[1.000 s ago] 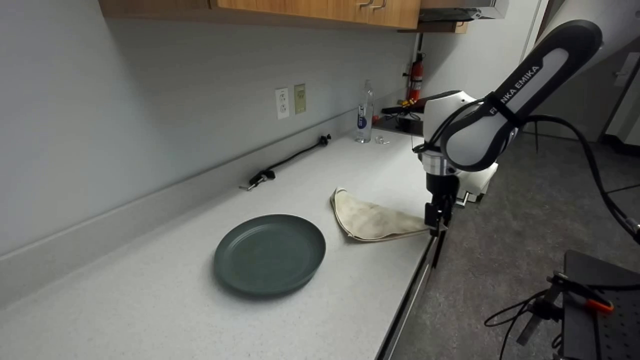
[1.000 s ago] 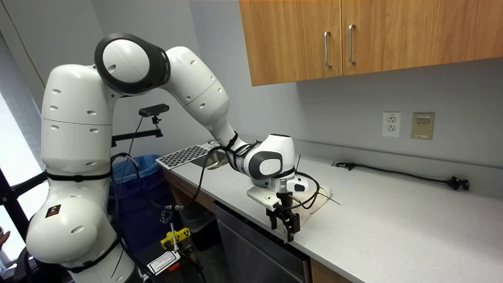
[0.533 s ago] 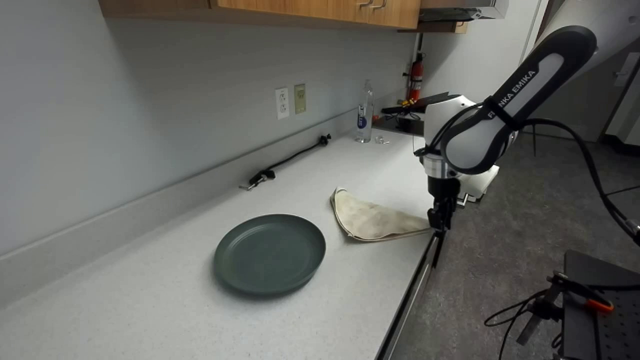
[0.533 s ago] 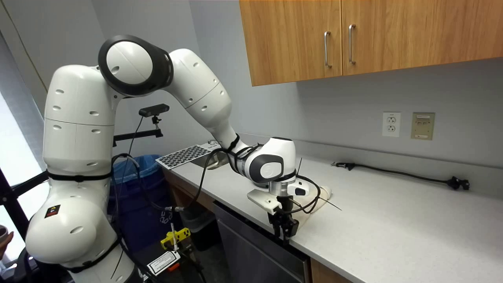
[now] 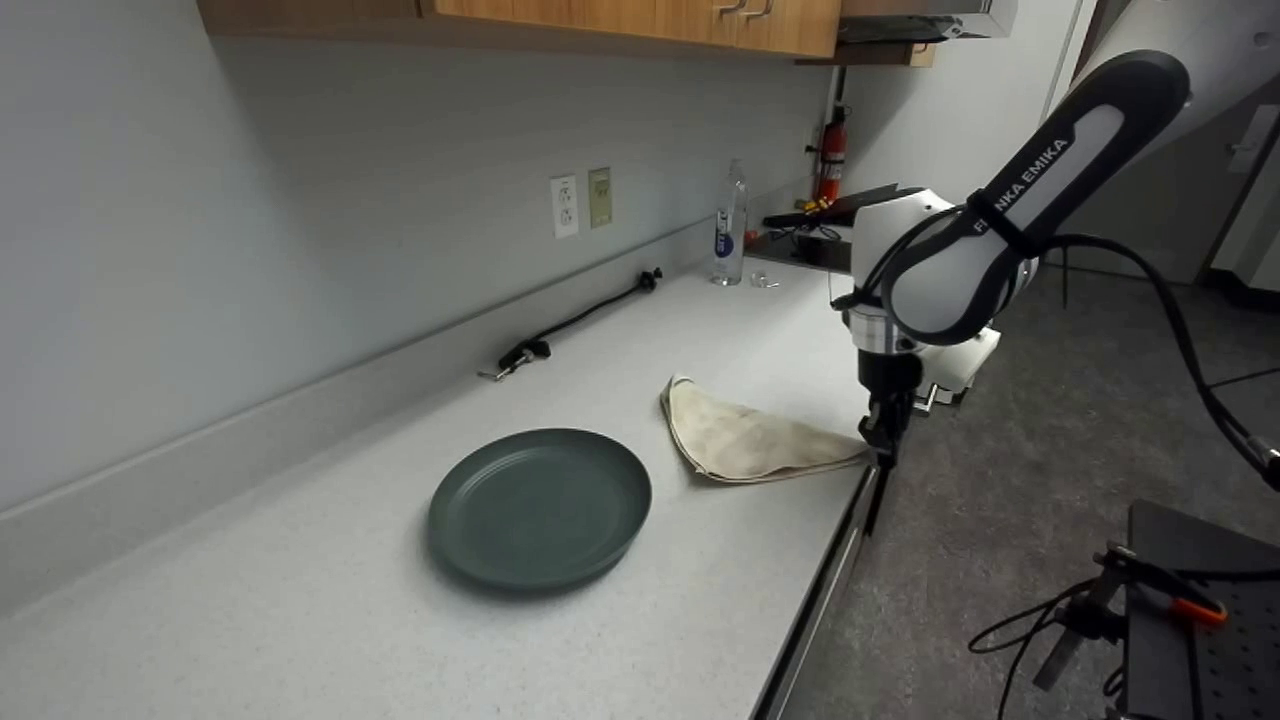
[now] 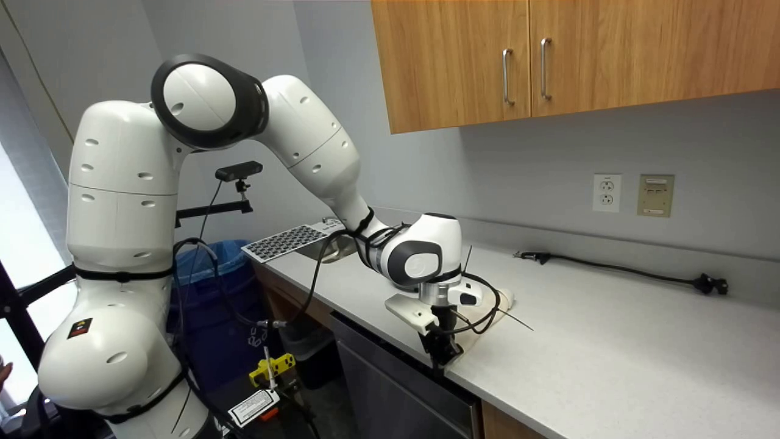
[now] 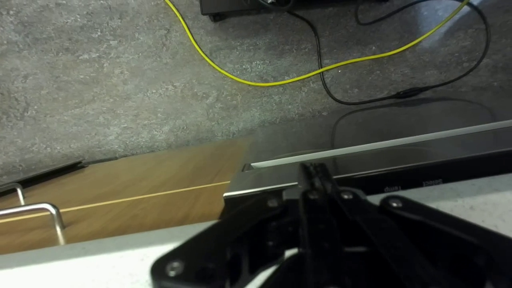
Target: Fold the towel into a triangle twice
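Note:
The cream towel (image 5: pixel 745 435) lies folded on the counter in a roughly triangular shape, and its narrow corner reaches the front edge. At that edge my gripper (image 5: pixel 882 460) points down with its fingers together, and the towel's corner runs in between them. In an exterior view the towel (image 6: pixel 470 341) is partly covered by the wrist and cables above the gripper (image 6: pixel 439 367). The wrist view has the gripper (image 7: pixel 314 166) with its fingertips pressed together over the counter's edge; the pinched cloth is hidden there.
A dark green plate (image 5: pixel 540 510) sits on the counter near the towel. Along the wall lie a black clamp cable (image 5: pixel 590 312) and, farther back, a clear bottle (image 5: pixel 730 235). The counter's front edge drops to a dishwasher (image 6: pixel 390 384) beneath the gripper.
My gripper has closed from wide open onto the towel's corner, shifting slightly toward the counter's front edge. The rest of the towel lies as before.

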Tool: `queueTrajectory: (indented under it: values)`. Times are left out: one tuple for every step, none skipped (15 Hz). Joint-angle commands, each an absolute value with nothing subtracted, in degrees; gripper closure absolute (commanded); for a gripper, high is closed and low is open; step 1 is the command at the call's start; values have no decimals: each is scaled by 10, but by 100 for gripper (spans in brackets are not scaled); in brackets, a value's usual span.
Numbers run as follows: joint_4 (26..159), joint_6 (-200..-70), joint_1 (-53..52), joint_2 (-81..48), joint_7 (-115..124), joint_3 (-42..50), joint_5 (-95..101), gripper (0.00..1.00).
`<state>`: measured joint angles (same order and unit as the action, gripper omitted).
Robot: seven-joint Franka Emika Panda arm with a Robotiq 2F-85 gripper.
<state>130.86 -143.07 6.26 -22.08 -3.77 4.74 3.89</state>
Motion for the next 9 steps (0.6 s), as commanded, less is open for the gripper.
queueTrajectory:
  values:
    - [1313, -1450, 75, -218, -59, 43, 24, 100]
    - [1315, -1451, 75, -215, -56, 45, 27, 100]
    - [1321, -1449, 75, -207, -55, 47, 29, 100]
    - [1325, -1445, 76, -202, -55, 48, 29, 100]
    - [1329, -1438, 74, -196, -49, 53, 34, 100]
    - [1335, -1429, 69, -186, -40, 60, 45, 100]
    - [1338, -1416, 67, -176, -37, 67, 54, 100]
    - [1342, -1404, 67, -167, -38, 71, 61, 100]
    - [1347, -1395, 67, -156, -39, 75, 66, 100]
